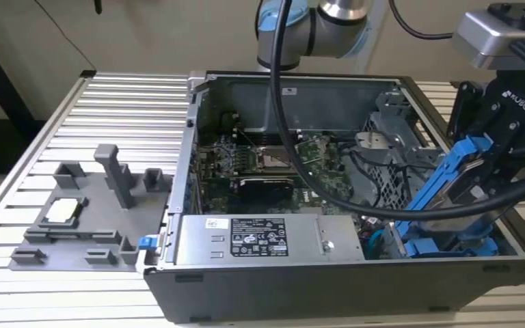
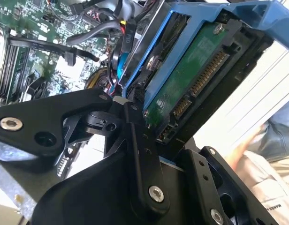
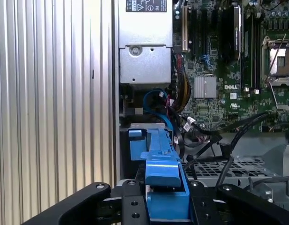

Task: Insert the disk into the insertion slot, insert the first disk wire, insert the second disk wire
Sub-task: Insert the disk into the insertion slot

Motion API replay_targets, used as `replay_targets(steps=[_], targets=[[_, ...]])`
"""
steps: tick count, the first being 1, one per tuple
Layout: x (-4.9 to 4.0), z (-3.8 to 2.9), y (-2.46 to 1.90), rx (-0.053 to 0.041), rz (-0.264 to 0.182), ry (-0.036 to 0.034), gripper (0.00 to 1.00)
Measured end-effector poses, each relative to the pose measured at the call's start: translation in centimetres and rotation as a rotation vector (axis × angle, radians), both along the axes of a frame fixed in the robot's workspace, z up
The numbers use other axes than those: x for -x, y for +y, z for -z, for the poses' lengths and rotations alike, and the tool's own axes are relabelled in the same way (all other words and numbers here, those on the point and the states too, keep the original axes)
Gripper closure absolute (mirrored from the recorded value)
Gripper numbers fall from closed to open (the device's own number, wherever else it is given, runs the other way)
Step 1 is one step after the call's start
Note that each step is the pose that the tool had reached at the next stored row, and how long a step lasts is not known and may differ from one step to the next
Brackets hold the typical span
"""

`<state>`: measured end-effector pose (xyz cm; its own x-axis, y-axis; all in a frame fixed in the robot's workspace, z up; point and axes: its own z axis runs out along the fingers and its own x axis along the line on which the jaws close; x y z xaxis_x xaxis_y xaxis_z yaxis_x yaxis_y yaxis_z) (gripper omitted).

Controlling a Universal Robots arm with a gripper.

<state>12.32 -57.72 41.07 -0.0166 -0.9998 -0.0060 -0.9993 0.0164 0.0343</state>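
Blue-framed disk (image 1: 440, 195), clamped in claw (image 1: 486, 164), long axis steeply tilted, lower end inside computer case (image 1: 335, 290)

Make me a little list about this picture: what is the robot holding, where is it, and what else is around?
holder: gripper, shut on the disk
disk look: blue frame, green circuit board underneath
disk pose: steeply tilted, not lying flat
disk place: over the computer case corner, on the exterior view's right
case: open on top, standing on the slatted table
inside case: motherboard, power-supply box
beside case: grey fixture, on the exterior view's left
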Motion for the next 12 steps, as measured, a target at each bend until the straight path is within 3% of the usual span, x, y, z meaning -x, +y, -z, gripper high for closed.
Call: replay_targets(steps=[12], targets=[[-0.13,1.95,0.00,-0.0011,-0.001,-0.0003,0.67]])
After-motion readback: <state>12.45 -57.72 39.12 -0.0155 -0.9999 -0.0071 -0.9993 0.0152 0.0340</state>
